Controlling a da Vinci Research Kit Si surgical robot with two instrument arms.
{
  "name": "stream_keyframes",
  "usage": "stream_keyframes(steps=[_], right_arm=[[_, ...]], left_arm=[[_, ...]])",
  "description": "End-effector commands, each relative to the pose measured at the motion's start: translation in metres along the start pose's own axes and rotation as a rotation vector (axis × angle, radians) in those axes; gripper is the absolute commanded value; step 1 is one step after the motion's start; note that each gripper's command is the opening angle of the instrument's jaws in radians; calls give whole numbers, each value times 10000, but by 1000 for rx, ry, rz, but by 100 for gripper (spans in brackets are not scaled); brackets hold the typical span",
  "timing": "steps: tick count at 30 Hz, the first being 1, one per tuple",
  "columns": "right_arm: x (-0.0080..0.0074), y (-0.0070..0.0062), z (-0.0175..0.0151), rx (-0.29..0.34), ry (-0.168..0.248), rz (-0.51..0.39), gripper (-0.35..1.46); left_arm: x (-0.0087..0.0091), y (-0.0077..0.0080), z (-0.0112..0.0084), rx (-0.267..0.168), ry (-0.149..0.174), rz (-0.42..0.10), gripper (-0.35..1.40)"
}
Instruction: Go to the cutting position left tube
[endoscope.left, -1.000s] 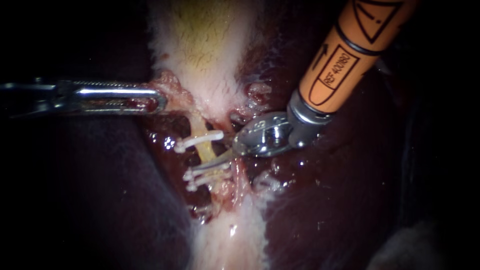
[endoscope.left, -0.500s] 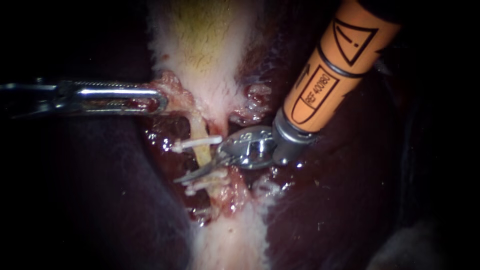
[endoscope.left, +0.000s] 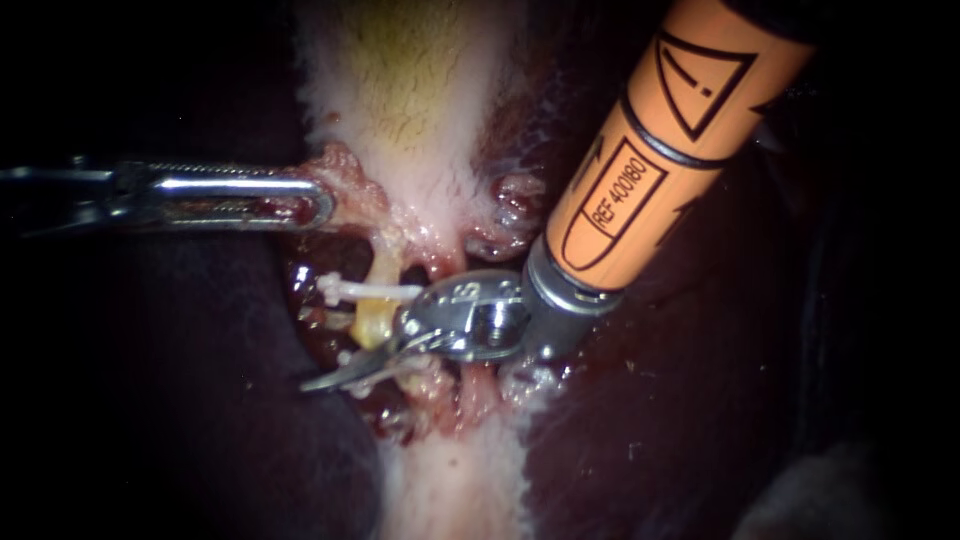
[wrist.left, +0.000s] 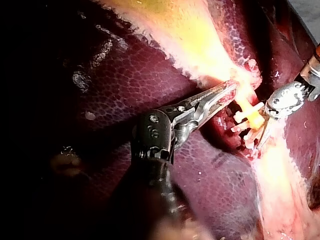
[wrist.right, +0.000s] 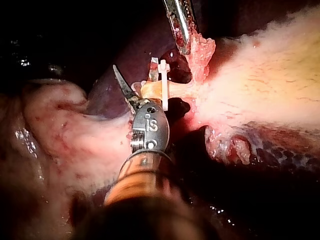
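The left instrument (endoscope.left: 318, 200) lies level from the left, its jaws clamped on pink tissue (endoscope.left: 352, 192) at the gallbladder's (endoscope.left: 400, 90) lower end. The right instrument (endoscope.left: 350, 372) slants down from the upper right. Its blade meets the yellow left tube (endoscope.left: 375, 318) just below a white clip (endoscope.left: 360, 290) — only one blade shows clearly, so apart or together cannot be told. Dark liver (endoscope.left: 150, 400) flanks both sides.
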Motion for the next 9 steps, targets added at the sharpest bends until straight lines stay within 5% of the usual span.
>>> stream_keyframes(steps=[1, 9], right_arm=[[-1, 1, 0, 0, -1, 0, 142], [-1, 1, 0, 0, -2, -1, 142]], left_arm=[[0, 0, 0, 0, 0, 0, -35], [0, 0, 0, 0, 0, 0, -35]])
